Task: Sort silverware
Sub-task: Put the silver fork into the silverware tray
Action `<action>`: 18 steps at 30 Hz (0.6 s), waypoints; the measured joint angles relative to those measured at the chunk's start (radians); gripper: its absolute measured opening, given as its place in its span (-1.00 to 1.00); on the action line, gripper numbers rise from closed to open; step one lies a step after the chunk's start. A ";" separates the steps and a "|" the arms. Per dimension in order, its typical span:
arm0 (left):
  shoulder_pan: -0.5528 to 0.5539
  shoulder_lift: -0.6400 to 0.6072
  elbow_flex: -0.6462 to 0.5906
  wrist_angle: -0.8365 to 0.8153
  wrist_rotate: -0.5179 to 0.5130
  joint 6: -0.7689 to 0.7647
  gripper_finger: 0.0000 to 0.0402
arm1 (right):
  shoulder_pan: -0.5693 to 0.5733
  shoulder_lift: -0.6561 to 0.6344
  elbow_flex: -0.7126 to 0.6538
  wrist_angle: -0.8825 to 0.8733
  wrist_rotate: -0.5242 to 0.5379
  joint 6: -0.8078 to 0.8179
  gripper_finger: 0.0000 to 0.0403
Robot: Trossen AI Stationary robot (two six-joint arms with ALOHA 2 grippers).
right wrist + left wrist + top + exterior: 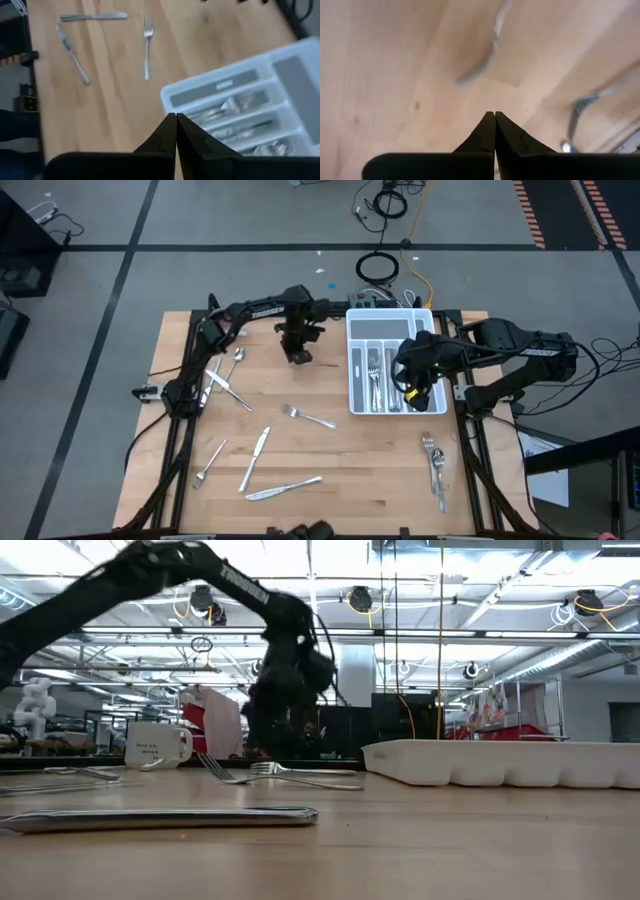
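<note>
High view: the wooden tabletop carries a white compartmented tray holding sorted silverware. The right gripper, fingers together and empty, hovers over the tray. The left gripper, also closed and empty, hangs above bare wood, with a loose fork and knives lying nearer the front.

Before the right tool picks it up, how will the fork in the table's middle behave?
The fork looks like thin metal, so it is probably stiff and light. It lies flat on the wooden table, so closed fingers may slide off its shiny handle. It is unlikely to roll.
</note>
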 joint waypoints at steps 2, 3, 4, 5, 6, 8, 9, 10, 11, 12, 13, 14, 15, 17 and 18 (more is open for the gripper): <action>-0.024 -0.047 -0.002 0.000 -0.002 -0.020 -1.00 | 0.000 0.000 0.000 0.012 0.053 -0.063 -1.00; -0.038 -0.075 -0.002 0.001 -0.009 -0.031 -1.00 | 0.000 0.000 0.000 0.015 0.092 -0.102 -1.00; -0.054 -0.108 -0.002 0.002 -0.022 -0.052 -1.00 | -0.001 0.000 0.000 0.020 0.146 -0.138 -1.00; -0.069 -0.146 -0.002 0.004 -0.036 -0.075 -1.00 | -0.008 0.000 0.000 0.026 0.215 -0.168 -1.00; -0.084 -0.188 -0.002 0.006 -0.055 -0.095 -1.00 | -0.022 0.000 0.000 0.028 0.285 -0.195 -1.00; -0.110 -0.284 -0.002 0.003 -0.106 -0.146 -1.00 | -0.076 0.008 -0.010 0.038 0.392 -0.234 -1.00; -0.123 -0.336 -0.002 0.006 -0.133 -0.178 -1.00 | -0.119 0.013 -0.023 0.056 0.406 -0.252 -1.00; -0.135 -0.391 -0.002 0.010 -0.154 -0.211 -1.00 | -0.170 0.025 -0.043 0.092 0.400 -0.271 -1.00; -0.149 -0.447 -0.002 0.013 -0.172 -0.249 -1.00 | -0.218 0.041 -0.066 0.144 0.373 -0.297 -1.00; -0.165 -0.504 -0.002 0.016 -0.185 -0.289 -1.00 | -0.261 0.064 -0.089 0.212 0.335 -0.331 -0.99; -0.183 -0.559 -0.002 0.021 -0.202 -0.334 -1.00 | -0.297 0.092 -0.110 0.294 0.282 -0.374 -0.97; -0.204 -0.611 -0.002 0.027 -0.224 -0.381 -1.00 | -0.326 0.124 -0.124 0.373 0.219 -0.418 -0.94; -0.225 -0.664 -0.002 0.035 -0.249 -0.429 -1.00 | -0.347 0.163 -0.130 0.446 0.155 -0.457 -0.91; -0.273 -0.762 -0.002 0.054 -0.324 -0.519 -1.00 | -0.367 0.241 -0.124 0.578 0.060 -0.519 -0.82; -0.301 -0.807 -0.001 0.062 -0.375 -0.567 -1.00 | -0.373 0.285 -0.118 0.622 0.038 -0.553 -0.77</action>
